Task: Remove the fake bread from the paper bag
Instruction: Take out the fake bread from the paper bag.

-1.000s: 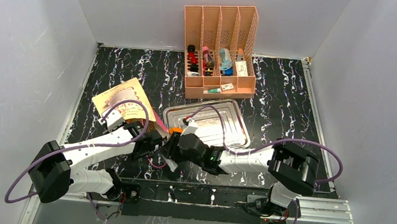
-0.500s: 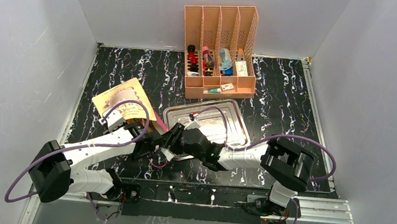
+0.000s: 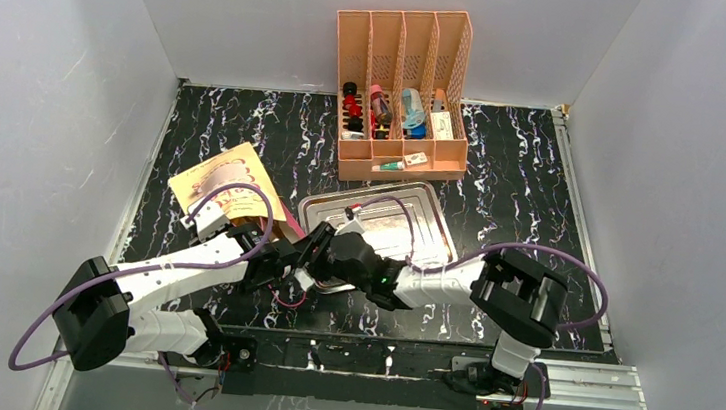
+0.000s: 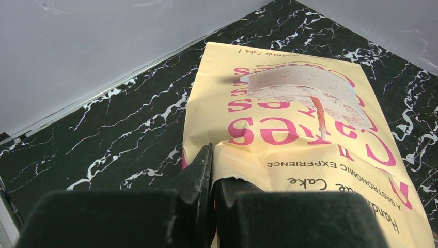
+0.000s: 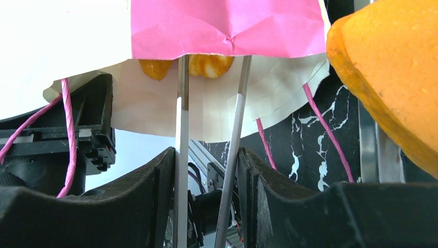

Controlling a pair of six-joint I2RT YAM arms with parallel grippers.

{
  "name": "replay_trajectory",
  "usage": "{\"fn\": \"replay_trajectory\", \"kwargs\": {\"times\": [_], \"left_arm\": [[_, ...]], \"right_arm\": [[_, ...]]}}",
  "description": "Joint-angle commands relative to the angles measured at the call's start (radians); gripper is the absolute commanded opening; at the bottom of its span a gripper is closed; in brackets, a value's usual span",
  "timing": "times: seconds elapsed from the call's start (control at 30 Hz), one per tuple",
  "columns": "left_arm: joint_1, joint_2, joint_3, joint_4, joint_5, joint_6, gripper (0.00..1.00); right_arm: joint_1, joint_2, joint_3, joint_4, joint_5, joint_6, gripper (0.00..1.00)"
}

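A cream-tan paper bag (image 3: 225,184) with pink "Cakes" lettering lies flat on the left of a black marble-patterned table (image 3: 522,180), its mouth facing the arms. The left gripper (image 4: 210,178) is clamped tight on the bag's cream edge near the mouth.

In the right wrist view, a magenta-pink panel folds over the mouth, and two small yellow-orange pieces of fake bread (image 5: 209,64) show just inside it. The right gripper (image 5: 213,88) points into the opening with its two slim fingers partly apart. One piece sits between their tips, but contact cannot be made out.

Thin pink cord handles (image 5: 66,129) hang from the mouth. A larger orange piece of fake bread (image 5: 392,77) sits outside the bag, at the right edge of that view.

A metal tray (image 3: 428,221) lies just right of the bag, and a peach slotted organizer (image 3: 402,68) stands beyond it.
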Motion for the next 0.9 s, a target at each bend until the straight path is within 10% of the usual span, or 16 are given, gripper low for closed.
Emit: {"fn": "replay_trajectory", "kwargs": {"times": [0.0,0.7,0.87], "left_arm": [[-0.008,-0.007,-0.005,-0.001,0.002,-0.303,0.00],[-0.024,-0.008,-0.027,0.015,0.005,-0.305,0.00],[-0.025,-0.018,-0.027,0.007,0.001,-0.305,0.00]], "right_arm": [[-0.014,0.031,0.073,0.047,0.027,0.036,0.43],[-0.052,0.174,0.180,0.044,0.068,0.043,0.45],[-0.053,0.183,0.180,0.055,0.057,0.028,0.24]]}}
